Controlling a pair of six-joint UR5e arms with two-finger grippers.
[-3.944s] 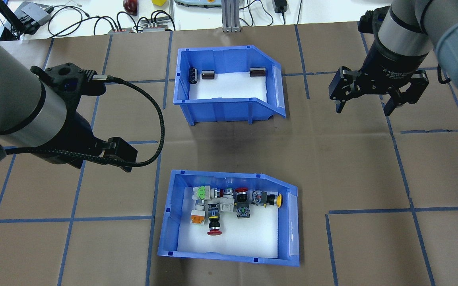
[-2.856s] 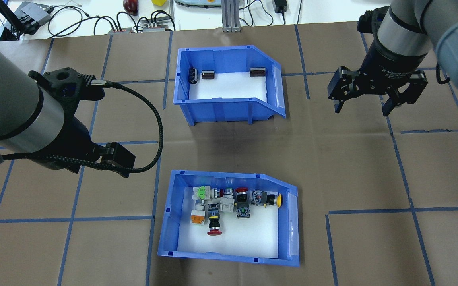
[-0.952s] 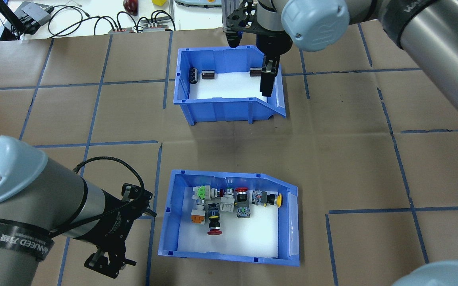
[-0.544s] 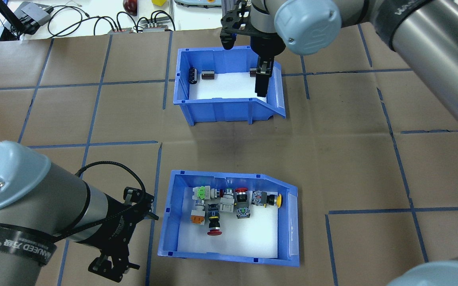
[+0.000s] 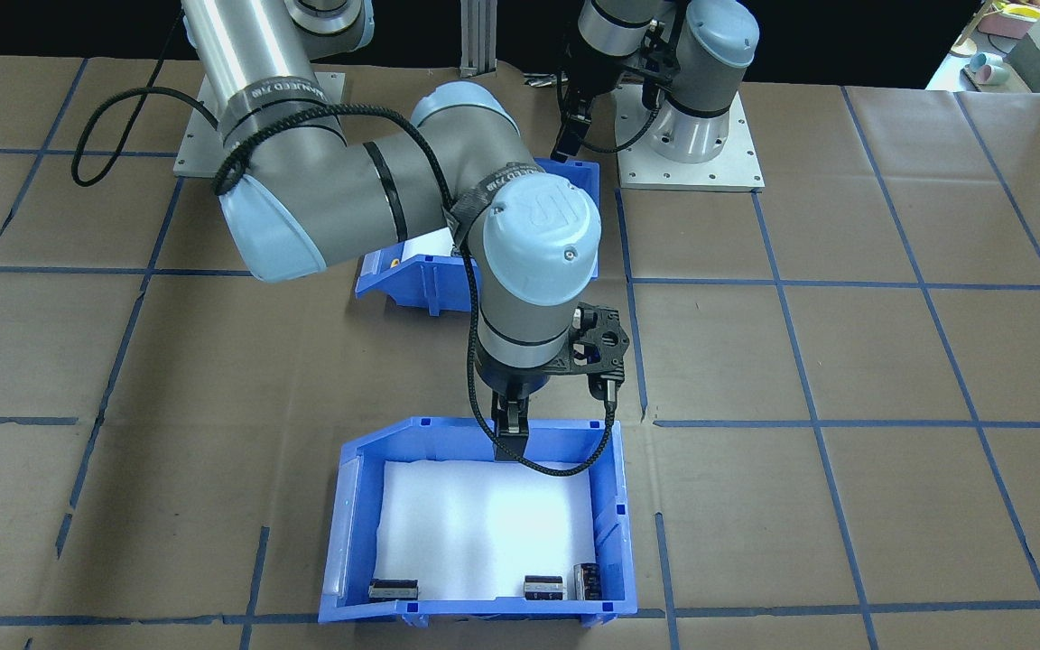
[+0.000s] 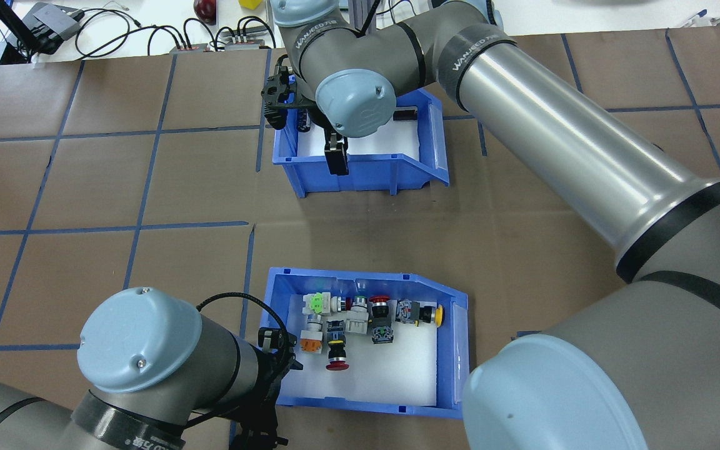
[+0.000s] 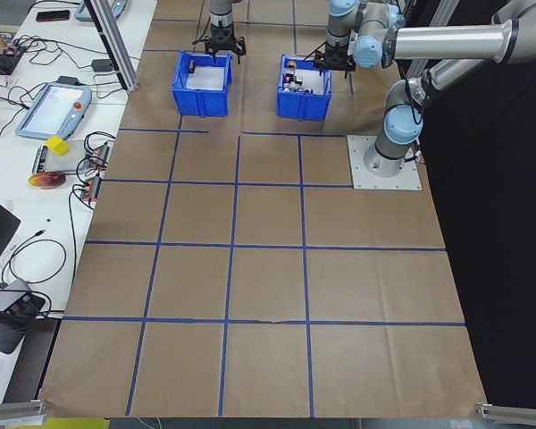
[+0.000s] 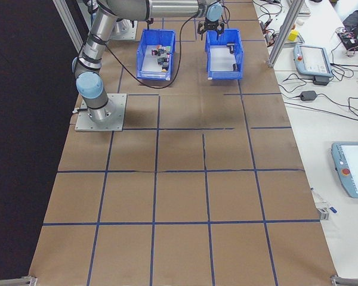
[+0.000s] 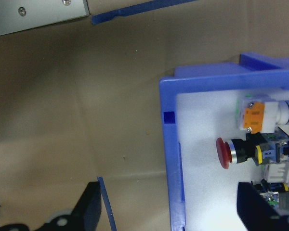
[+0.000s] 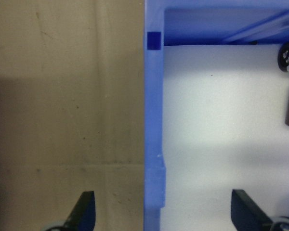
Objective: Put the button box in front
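The left gripper [image 9: 167,211], jaws spread wide, straddled the button box [image 9: 172,159] wall. The right gripper [image 10: 162,211], likewise spread, straddled the wall of the other blue bin [image 10: 153,120].

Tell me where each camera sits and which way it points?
Front-facing: across the table, facing the robot, down on the parts bin; both arms show.
Overhead: behind the robot, looking forward-down on the button box; both arms.
Exterior left: table's end, looking along it; both arms far off.
Exterior right: opposite end; likewise.
Left wrist: looks past the left end effector, astride the button box wall.
Right wrist: right end effector, astride the parts bin wall.
Shared: overhead and side views show both bins.
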